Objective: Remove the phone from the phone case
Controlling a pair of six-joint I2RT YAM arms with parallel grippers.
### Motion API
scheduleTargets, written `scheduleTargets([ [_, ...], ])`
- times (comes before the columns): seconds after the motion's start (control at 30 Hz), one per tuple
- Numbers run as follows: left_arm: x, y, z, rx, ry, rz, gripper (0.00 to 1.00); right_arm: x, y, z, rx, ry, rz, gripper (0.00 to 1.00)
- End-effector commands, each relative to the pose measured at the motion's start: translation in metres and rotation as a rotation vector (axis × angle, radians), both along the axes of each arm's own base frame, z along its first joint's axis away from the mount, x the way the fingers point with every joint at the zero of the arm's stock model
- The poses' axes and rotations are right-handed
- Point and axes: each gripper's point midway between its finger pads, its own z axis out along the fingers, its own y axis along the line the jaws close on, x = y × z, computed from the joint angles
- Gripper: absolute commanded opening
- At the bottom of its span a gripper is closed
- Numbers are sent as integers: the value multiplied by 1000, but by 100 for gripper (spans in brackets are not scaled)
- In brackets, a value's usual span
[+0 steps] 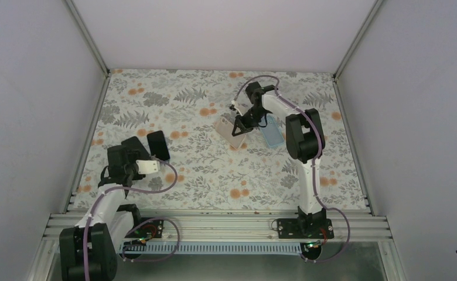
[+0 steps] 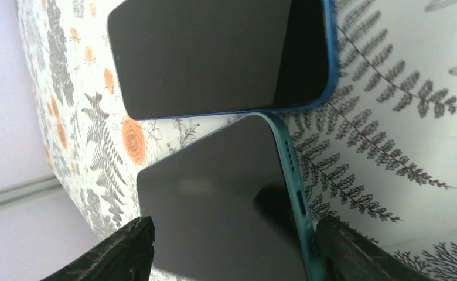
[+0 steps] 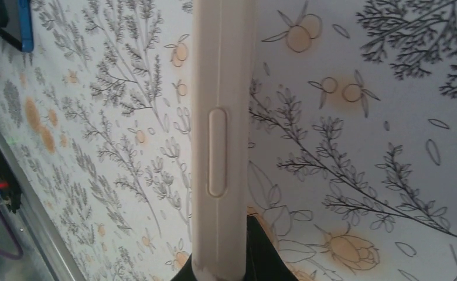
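- The desk (image 1: 214,170) carries a pale cloth printed with grey ferns and orange flowers.
- Plain white walls (image 1: 214,29) enclose it on three sides.
- A ribbed metal rail (image 1: 214,225) lines its near edge.

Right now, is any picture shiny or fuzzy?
Left wrist: the teal phone has faint pale reflections on its dark screen. Right wrist: the pale case sits very close and looks slightly soft. Top external: even light, only weak shadows.
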Motion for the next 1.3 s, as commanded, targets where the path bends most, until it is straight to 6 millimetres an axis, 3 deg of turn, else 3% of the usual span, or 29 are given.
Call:
scheduleTargets([
  [0.0, -5, -11, 19, -74, 47, -24, 74, -1, -6, -12, -58, 10, 5, 7],
  [0.07, -8, -15, 28, -95, 63, -30, 81, -3, -12, -14, -96, 13, 8, 19],
  [0.17, -9, -25, 59, -186, 85, -25, 91, 1, -30, -8, -195, -48, 11, 46],
  [0.27, -17, -38, 87, -286, 177, -33, 95, 0, -48, 8, -279, -126, 23, 72],
  [0.43, -6, -55, 155, -445, 167, -26, 96, 7, -76, 49, -404, -295, 27, 98],
  [0.6, 32, -54, 220, -631, 85, 98, 97, 30, -93, 132, -427, -587, -84, 100],
  [0.7, 58, -42, 259, -800, 5, 228, 100, 40, -105, 184, -421, -762, -202, 100],
  [0.87, 95, 3, 316, -977, -255, 444, 100, 60, -163, 268, -382, -1017, -522, 100],
  [0.9, 99, 13, 324, -992, -304, 475, 100, 61, -176, 275, -379, -1047, -568, 100],
  [1.0, 107, 42, 344, -1009, -453, 568, 100, 63, -213, 271, -452, -1084, -679, 100],
  [1.07, 108, 50, 347, -1005, -484, 591, 100, 63, -231, 258, -531, -1096, -716, 100],
  [1.27, 104, 63, 345, -989, -571, 643, 100, 60, -249, 216, -514, -1118, -751, 100],
])
